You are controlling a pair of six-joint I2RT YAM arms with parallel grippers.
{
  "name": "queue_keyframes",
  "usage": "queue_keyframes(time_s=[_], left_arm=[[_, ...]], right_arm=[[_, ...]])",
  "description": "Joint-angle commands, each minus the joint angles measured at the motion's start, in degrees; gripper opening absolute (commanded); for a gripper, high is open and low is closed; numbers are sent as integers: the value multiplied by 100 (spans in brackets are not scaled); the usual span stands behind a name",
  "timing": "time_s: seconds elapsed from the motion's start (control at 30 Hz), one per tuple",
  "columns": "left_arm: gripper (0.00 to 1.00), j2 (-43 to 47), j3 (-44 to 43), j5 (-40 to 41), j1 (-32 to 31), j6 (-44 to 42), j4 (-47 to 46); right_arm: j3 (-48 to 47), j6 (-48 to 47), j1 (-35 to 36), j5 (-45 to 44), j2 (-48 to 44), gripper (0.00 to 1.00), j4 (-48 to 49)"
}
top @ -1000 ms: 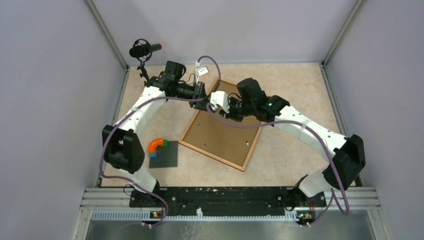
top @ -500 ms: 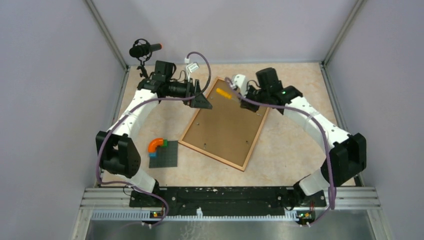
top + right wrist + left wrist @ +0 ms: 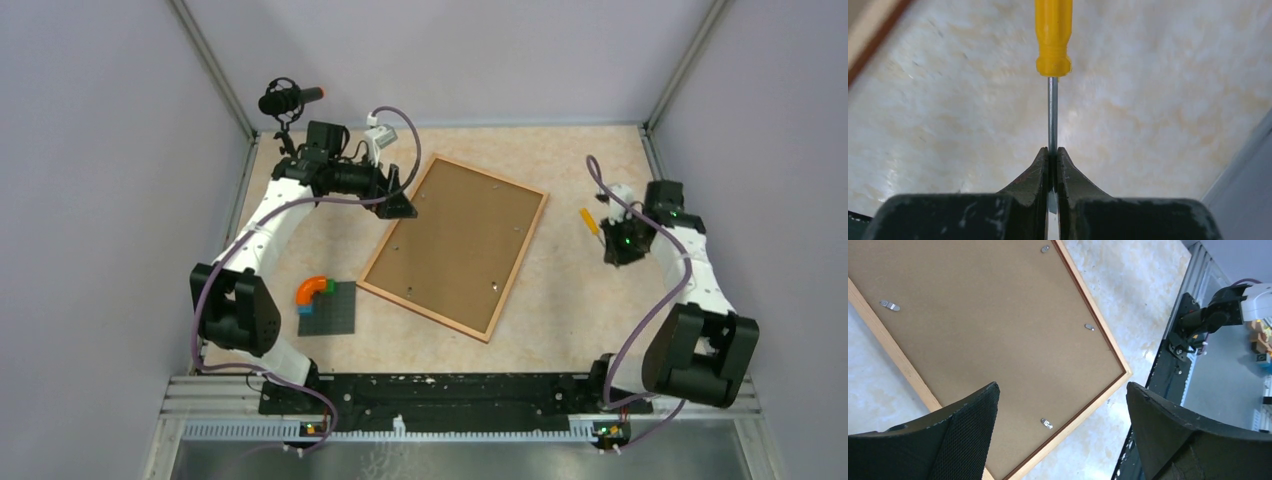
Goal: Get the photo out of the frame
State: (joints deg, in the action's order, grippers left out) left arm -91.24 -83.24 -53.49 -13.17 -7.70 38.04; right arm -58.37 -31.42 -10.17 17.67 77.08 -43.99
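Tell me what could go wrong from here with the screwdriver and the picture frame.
1. The right end effector pinches the screwdriver by its thin metal shaft, not the yellow handle, so it may pivot or slip under load.
2. The frame lies loose, back up, and the open left end effector hovers over it, so prying could slide it.
3. The clips appear to lie clear of its rim, so lifting the back now would likely not jam.

The frame [image 3: 455,245] lies back-up at mid-table, with bare tabletop [image 3: 580,310] along every edge. Above its far-left corner hangs the left gripper [image 3: 405,200], jaws wide. A grey baseplate [image 3: 328,308] blocks the near-left approach. The right gripper [image 3: 1053,150], pinching a screwdriver [image 3: 1053,35], stands well clear to the right.
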Motion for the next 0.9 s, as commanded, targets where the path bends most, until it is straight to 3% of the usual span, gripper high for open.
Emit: queue_keyframes(time_s=[0.0, 0.27, 0.5, 0.87], left_arm=[[99, 52, 29, 364, -231, -763, 270], [99, 180, 526, 653, -455, -1019, 166], [99, 198, 767, 680, -485, -947, 0], [99, 179, 891, 795, -545, -1402, 163]], right_arm=[[744, -762, -889, -608, -680, 0, -443], [1903, -1681, -2311, -1228, -1042, 0, -187], [2237, -1533, -2616, -1730, -701, 1, 394], [2421, -1620, -2659, -1819, -246, 31, 756]])
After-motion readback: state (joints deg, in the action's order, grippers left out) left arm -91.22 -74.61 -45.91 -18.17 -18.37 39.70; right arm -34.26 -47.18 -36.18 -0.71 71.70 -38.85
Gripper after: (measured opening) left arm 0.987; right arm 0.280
